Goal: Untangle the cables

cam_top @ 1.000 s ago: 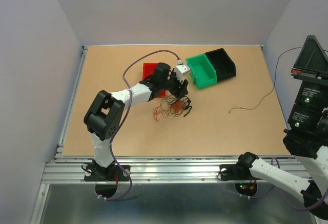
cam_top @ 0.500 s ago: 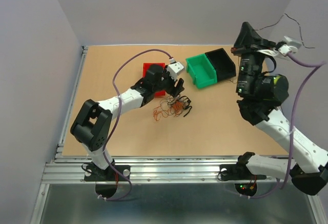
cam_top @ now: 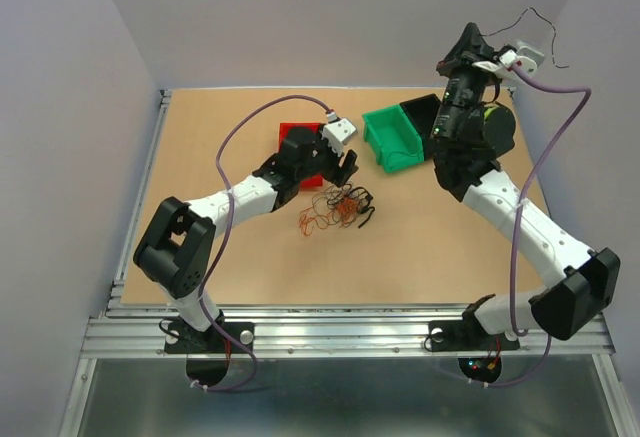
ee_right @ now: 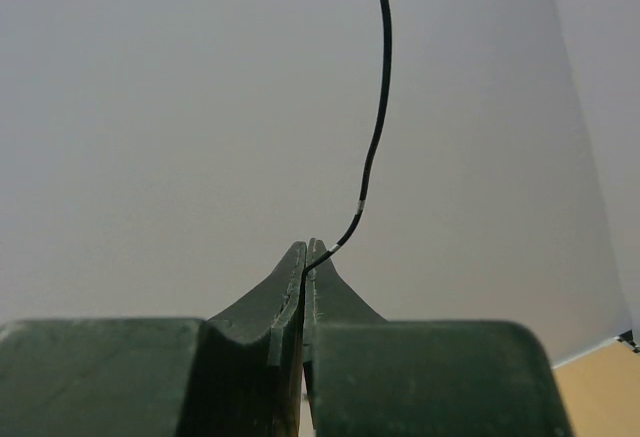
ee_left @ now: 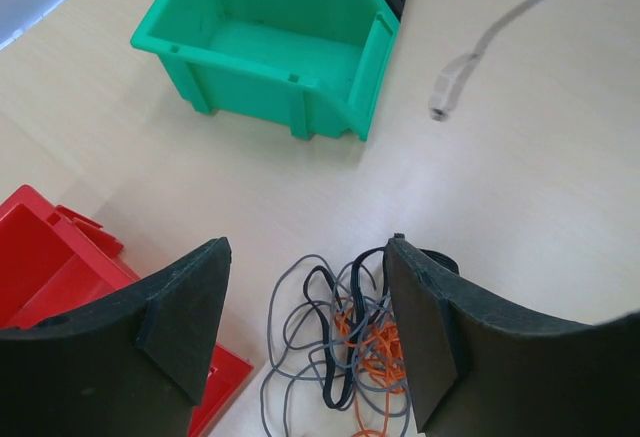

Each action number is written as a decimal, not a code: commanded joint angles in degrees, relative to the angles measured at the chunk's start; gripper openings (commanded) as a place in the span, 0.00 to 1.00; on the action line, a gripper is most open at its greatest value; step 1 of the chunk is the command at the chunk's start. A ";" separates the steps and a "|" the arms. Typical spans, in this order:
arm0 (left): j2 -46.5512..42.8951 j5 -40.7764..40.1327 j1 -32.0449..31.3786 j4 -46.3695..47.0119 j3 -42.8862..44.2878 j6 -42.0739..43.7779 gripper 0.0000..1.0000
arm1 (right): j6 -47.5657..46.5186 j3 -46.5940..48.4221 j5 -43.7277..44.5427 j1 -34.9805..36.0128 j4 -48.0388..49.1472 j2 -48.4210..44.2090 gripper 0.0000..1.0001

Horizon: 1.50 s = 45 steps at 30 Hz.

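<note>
Right claw (ee_right: 305, 250) swung leftward, pinching black wire (ee_right: 376, 137); left claw (ee_left: 305, 257) widened.

2 white-and-black arms (cam_top: 245, 191), lilac cables (cam_top: 222, 157)

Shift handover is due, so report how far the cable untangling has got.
Done: one thin black wire is free of the tangle, pinched in the shut right hand, raised high. In hand: the open left hand hovers over the tangle. Left: grey, black and orange wires lie looped together beside the red bin.

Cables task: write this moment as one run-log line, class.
left gripper: open, aimed at cable bunch | right gripper: shut on thin black wire, raised high
</note>
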 commanded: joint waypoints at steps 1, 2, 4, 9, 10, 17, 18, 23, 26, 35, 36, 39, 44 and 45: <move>-3.13 -0.29 0.15 3.25 -0.74 -0.20 0.75 | 5.31 4.72 0.81 -4.81 4.47 3.63 0.00; -3.22 -0.20 0.15 3.43 -0.74 -0.11 0.75 | 5.23 5.59 0.03 -5.34 4.47 4.86 0.01; -3.57 0.23 0.15 3.52 -0.92 -0.29 0.75 | 3.91 8.92 -0.24 -6.57 4.47 8.81 0.00; -3.75 0.85 0.06 3.60 -1.09 -0.29 0.75 | 2.94 15.26 -0.33 -9.03 4.38 15.77 0.01; -3.75 0.76 0.06 3.60 -1.18 -0.20 0.75 | 2.94 16.05 -0.42 -9.82 4.21 16.73 0.01; -3.57 1.02 0.06 3.78 -1.27 -0.03 0.75 | 6.63 20.89 -1.30 -13.96 2.62 22.27 0.01; -3.57 1.03 0.15 3.78 -1.35 -0.03 0.75 | 7.68 20.98 -1.47 -14.83 2.36 23.06 0.01; -3.57 1.38 0.15 3.78 -1.27 -0.03 0.75 | 9.71 20.89 -1.56 -15.98 2.09 25.18 0.01; -3.57 1.47 0.06 3.69 -1.36 -0.02 0.75 | 10.67 20.98 -2.09 -15.98 1.92 25.71 0.01; -3.66 1.91 0.06 3.78 -1.27 -0.20 0.75 | 13.58 18.97 -6.12 -15.81 0.34 24.74 0.01; -3.66 2.08 0.15 3.78 -1.35 -0.11 0.75 | 14.01 18.61 -6.57 -15.72 0.42 24.65 0.00; -3.57 2.78 0.06 3.78 -1.09 -0.38 0.75 | 14.45 18.00 -6.75 -15.46 0.25 24.83 0.01; -2.96 2.35 0.06 3.69 -0.92 -0.29 0.75 | 13.76 17.82 -7.36 -14.23 0.25 26.06 0.01; -2.96 2.17 0.06 3.78 -0.83 -0.20 0.75 | 12.80 18.25 -7.36 -13.62 0.34 26.49 0.01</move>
